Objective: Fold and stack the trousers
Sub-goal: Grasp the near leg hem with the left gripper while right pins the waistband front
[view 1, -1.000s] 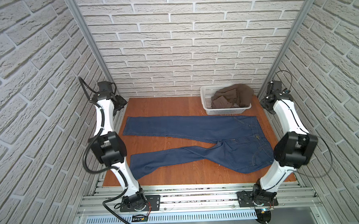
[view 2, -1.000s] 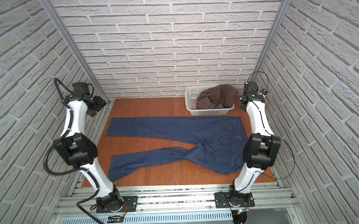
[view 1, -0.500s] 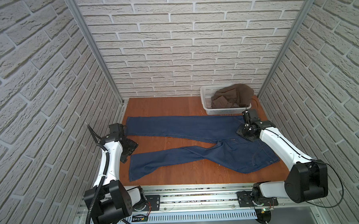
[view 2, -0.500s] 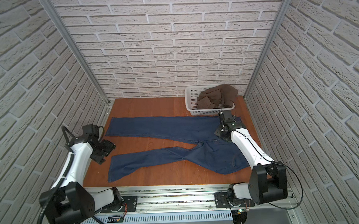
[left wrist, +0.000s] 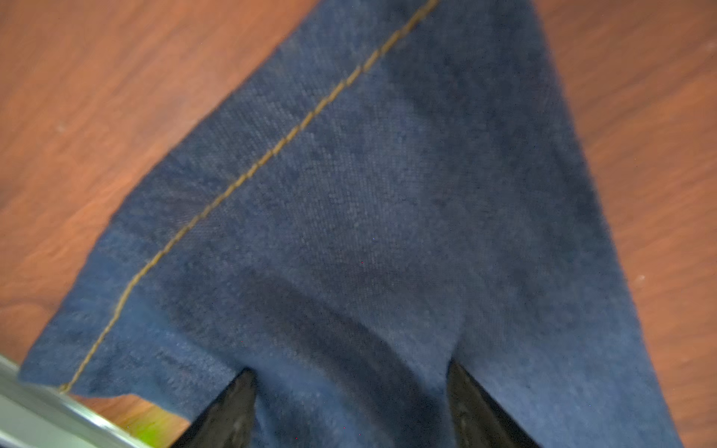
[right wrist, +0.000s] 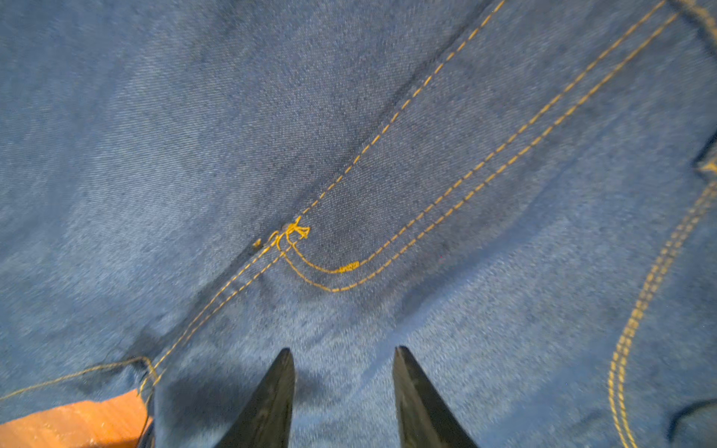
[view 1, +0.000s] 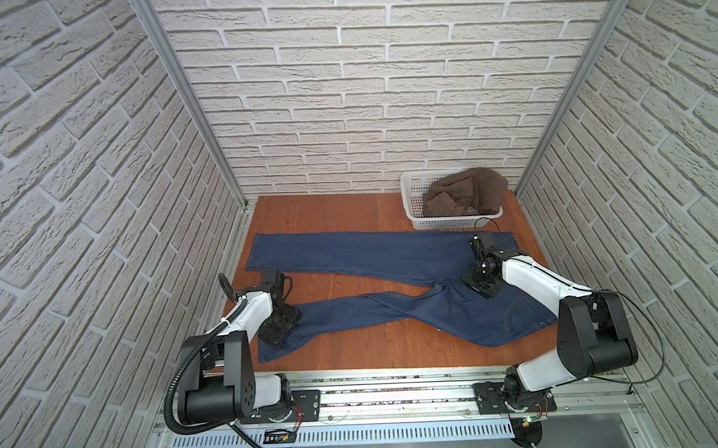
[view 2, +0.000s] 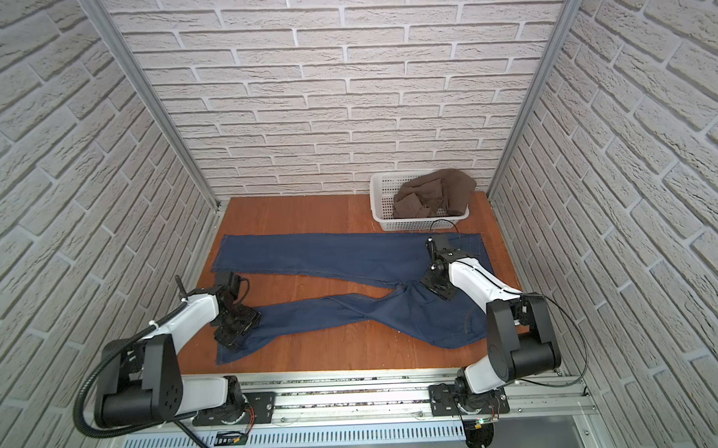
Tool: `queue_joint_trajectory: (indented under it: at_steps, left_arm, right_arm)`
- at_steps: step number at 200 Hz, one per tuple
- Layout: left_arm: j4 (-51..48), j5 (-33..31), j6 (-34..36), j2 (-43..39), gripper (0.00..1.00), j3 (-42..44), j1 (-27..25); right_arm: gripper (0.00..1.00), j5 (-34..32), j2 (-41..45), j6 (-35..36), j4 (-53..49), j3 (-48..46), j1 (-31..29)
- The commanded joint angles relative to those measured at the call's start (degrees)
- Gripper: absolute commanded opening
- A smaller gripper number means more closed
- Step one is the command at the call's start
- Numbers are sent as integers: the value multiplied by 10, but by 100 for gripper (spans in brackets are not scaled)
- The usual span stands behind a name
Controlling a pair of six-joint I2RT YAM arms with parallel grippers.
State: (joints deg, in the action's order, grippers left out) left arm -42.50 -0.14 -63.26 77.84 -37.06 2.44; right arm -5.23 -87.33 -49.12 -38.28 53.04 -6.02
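One white basket (view 1: 444,222) of brown cloth (view 1: 472,191) just beyond trousers (view 1: 371,251)

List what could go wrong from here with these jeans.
1. The left gripper stands open over the near leg of the jeans, short of the hem: a pinch may catch only the top layer.
2. The right gripper is open over the fly stitching, not the waistband: gripping there may bunch the seat.
3. The legs lie splayed, so the fold may come out skewed.
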Motion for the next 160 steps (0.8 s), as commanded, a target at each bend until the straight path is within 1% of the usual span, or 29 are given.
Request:
queue_joint_trajectory:
  at_steps: [1,12,24,43,52,80,95,111,134,145,160]
  left_arm:
    - [68,-33,-15,44,69,18,-3]
    - [73,-43,-19,45,62,16,-1]
    - [76,-53,-19,48,50,13,5]
    - [88,-48,-11,59,13,12,28]
    - [93,-42,-4,62,0,12,41]
    - [75,-28,27,47,0,-8,73]
    - [42,-37,48,15,0,-30,80]
    - [-6,-62,71,-33,0,-56,89]
    - [-59,-84,108,-90,0,-88,118]
    - [-72,-85,127,-110,0,-100,132]
    - [-68,-78,145,-128,0,-108,136]
  right_arm:
    - [44,-3,-19,-22,0,8,-1]
    - [44,-2,-29,-27,-2,11,0]
    - [44,-1,-38,-36,-5,12,1]
    - [44,0,-45,-49,-14,14,6]
    - [43,-1,-45,-53,-16,13,9]
    - [43,-13,-33,-65,-25,12,20]
    - [43,-28,-28,-68,-34,13,27]
    - [42,-38,-26,-69,-43,14,36]
    - [42,-53,-29,-69,-49,15,44]
    - [42,-56,-33,-69,-49,15,45]
    - [42,-56,-39,-68,-48,17,45]
